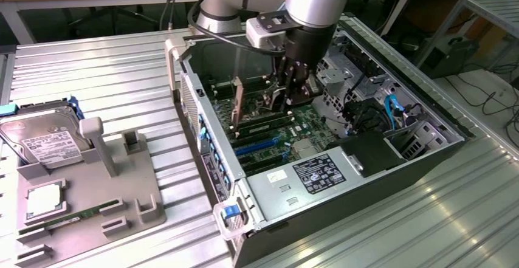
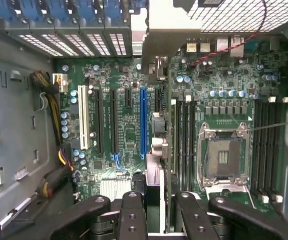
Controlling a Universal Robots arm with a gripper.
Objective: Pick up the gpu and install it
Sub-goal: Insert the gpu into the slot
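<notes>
The open computer case (image 1: 243, 186) lies on its side, and my gripper (image 1: 290, 95) reaches down into it over the motherboard (image 1: 304, 131). It is shut on the gpu (image 2: 157, 130), a thin green card that the wrist view shows edge-on between the two black fingers (image 2: 132, 217). The card's pale metal bracket (image 2: 169, 25) points toward the case's rear slot openings. The gpu hangs upright over the board, just beside the long blue slot (image 2: 143, 120), on the side toward the memory slots. Whether it touches a slot I cannot tell.
On the exterior view's left, a grey fixture (image 1: 121, 183) holds a silver hard drive (image 1: 45, 137), a processor (image 1: 45, 198) and a green memory stick (image 1: 77, 216). Inside the case, the empty processor socket (image 2: 223, 157), memory slots (image 2: 184, 135), blue slot clips (image 2: 58, 12) and cable bundles (image 2: 53, 107) crowd the card.
</notes>
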